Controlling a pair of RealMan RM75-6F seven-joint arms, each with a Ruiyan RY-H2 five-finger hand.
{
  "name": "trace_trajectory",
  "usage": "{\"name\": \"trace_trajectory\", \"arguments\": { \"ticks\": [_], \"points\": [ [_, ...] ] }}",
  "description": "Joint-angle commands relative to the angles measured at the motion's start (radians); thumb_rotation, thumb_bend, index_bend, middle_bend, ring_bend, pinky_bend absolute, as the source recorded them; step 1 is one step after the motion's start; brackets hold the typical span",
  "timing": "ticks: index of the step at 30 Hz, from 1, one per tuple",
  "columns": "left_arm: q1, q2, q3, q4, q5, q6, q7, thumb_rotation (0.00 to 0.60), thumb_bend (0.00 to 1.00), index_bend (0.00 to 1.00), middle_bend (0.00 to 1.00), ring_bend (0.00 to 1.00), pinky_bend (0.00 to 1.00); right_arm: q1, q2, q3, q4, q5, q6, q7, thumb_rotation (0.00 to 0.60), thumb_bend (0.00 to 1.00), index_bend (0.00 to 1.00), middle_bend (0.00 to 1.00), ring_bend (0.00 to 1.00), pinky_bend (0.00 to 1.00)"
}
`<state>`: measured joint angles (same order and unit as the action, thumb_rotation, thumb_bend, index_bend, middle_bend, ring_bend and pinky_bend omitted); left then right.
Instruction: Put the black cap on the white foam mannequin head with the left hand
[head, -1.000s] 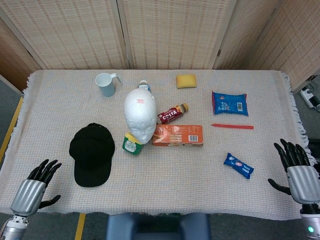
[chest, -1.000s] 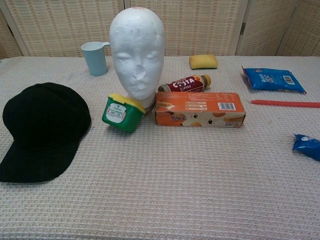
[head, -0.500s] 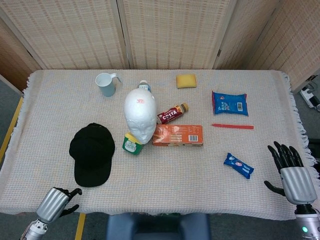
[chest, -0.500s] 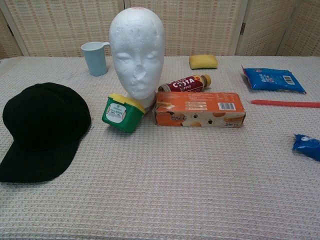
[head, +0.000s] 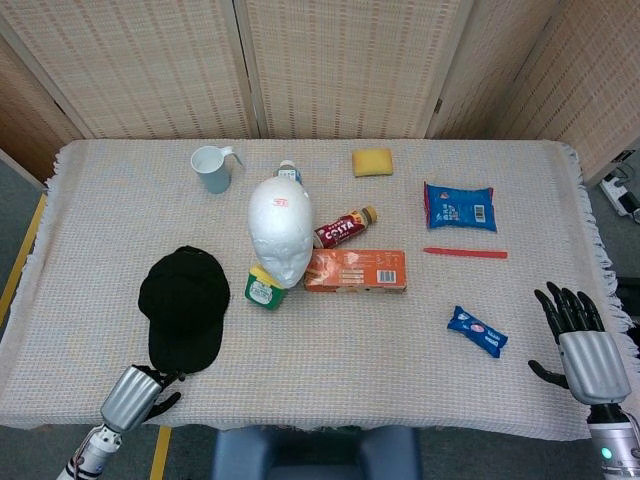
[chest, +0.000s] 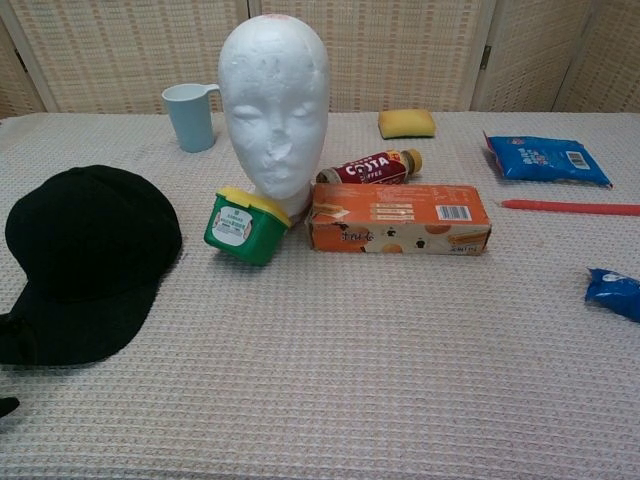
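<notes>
left hand (head: 137, 394) moved rightward to black cap (head: 184, 308) brim | fingertips now at brim edge

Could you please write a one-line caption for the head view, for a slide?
Left hand reaches the brim of the black cap lying beside the white foam mannequin head.

Bright, even overhead light, soft short shadows under objects, both views sharp with no noticeable glare

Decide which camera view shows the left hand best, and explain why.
The head view: the whole left hand shows at the table's near edge, fingertips by the cap's brim. The chest view catches only dark fingertips at its left edge.
</notes>
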<state>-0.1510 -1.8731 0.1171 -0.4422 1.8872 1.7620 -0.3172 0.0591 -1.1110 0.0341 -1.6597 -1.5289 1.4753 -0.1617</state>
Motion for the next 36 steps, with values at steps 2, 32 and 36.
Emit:
{"name": "trace_trajectory", "arguments": {
  "ticks": [2,32,36],
  "points": [
    [-0.022,-0.056,0.003,0.097,-0.021,-0.012,-0.015,0.600,0.28,0.53,1.00,0.99,1.00,0.001,0.003,0.001,-0.002,0.003,-0.001,0.000,0.600,0.06,0.00,0.00,0.00,0.00],
    [-0.087,-0.170,-0.044,0.287,-0.164,-0.079,-0.017,0.600,0.32,0.54,1.00,0.99,1.00,0.010,0.006,0.006,-0.007,0.047,-0.036,-0.020,0.600,0.06,0.00,0.00,0.00,0.00],
    [-0.106,-0.173,-0.072,0.286,-0.199,-0.065,-0.040,0.600,0.38,0.61,1.00,0.99,1.00,0.014,0.012,0.003,-0.011,0.048,-0.046,-0.020,0.600,0.06,0.00,0.00,0.00,0.00]
  ]
}}
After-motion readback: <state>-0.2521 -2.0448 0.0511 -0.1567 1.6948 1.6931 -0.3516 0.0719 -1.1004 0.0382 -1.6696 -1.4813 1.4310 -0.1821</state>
